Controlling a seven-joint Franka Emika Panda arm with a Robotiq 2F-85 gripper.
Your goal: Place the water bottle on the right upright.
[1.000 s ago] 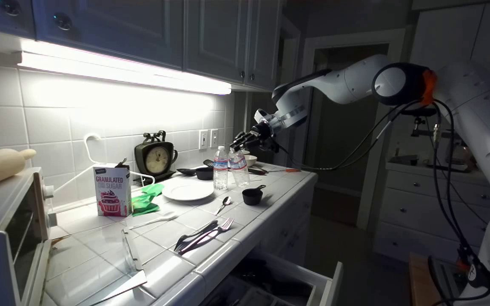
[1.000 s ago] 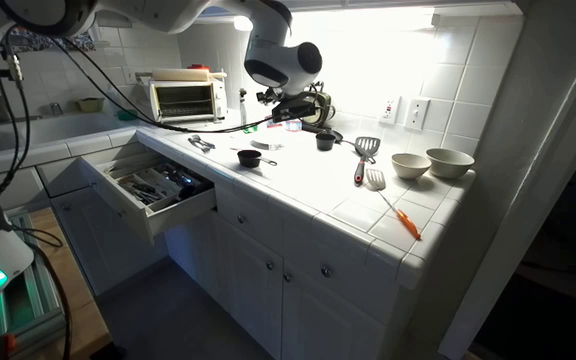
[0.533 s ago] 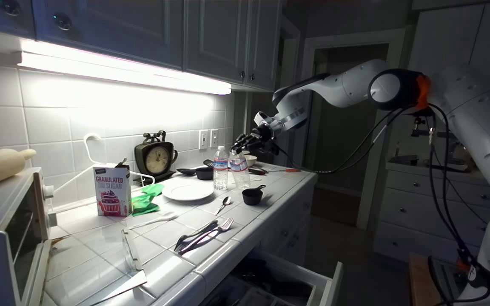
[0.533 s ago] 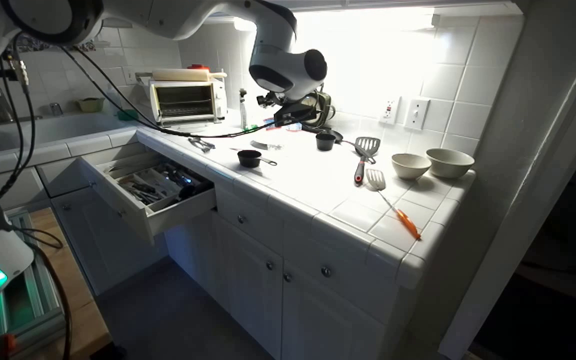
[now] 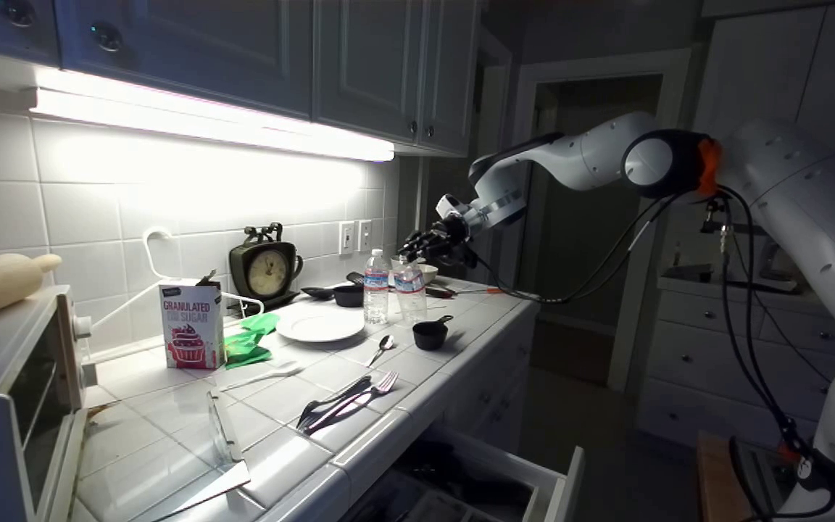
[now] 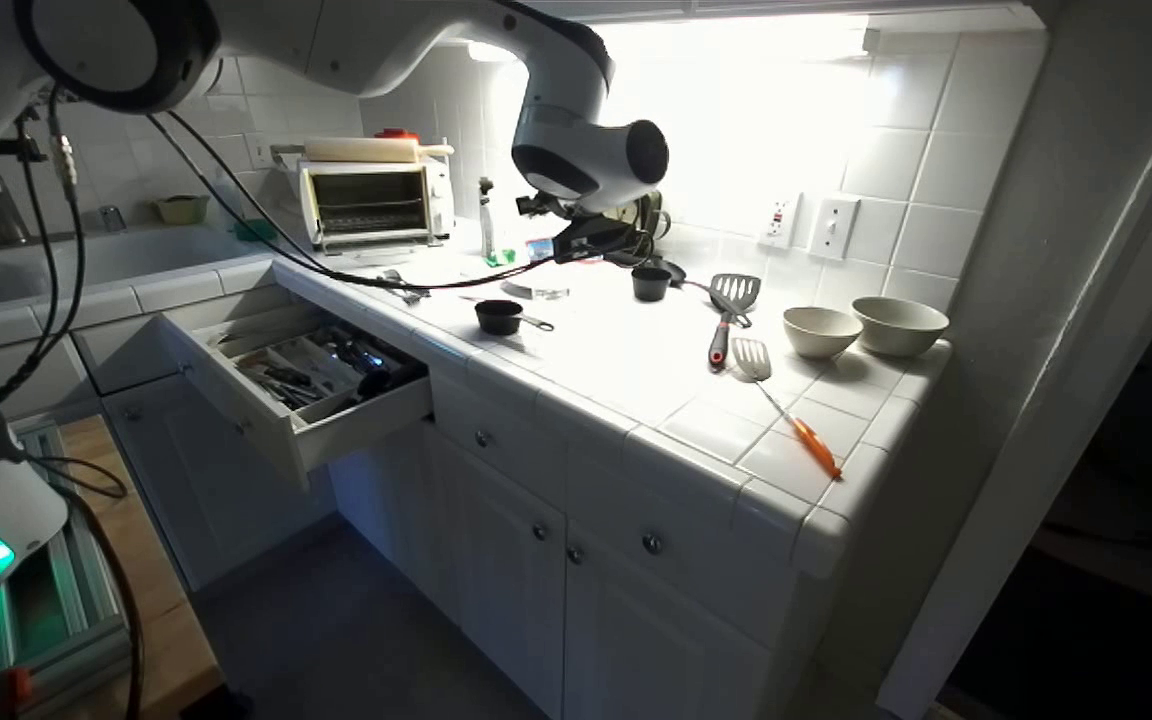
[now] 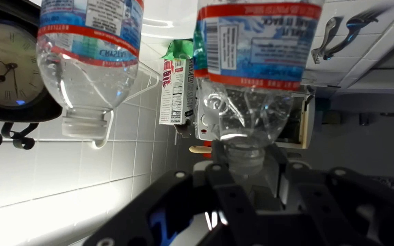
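gripper point(image 7: 247, 155) clasps bottle point(image 5: 411, 283) by its top; bottle nearly upright, just beside other bottle point(image 5: 376, 286), in from counter's point(image 5: 370, 429) front edge. righting looks mostly done (base contact unclear); left: settle, release.

Before me, a white-tiled counter point(image 6: 676, 410) runs along a tiled wall point(image 5: 77, 210), lit harshly by a strip light point(image 5: 207, 125) under closed upper cabinets point(image 5: 185, 54). I see a drawer point(image 6: 361, 428) standing open beneath its edge, a dim doorway point(image 5: 577, 225), and dark floor point(image 6: 366, 620).
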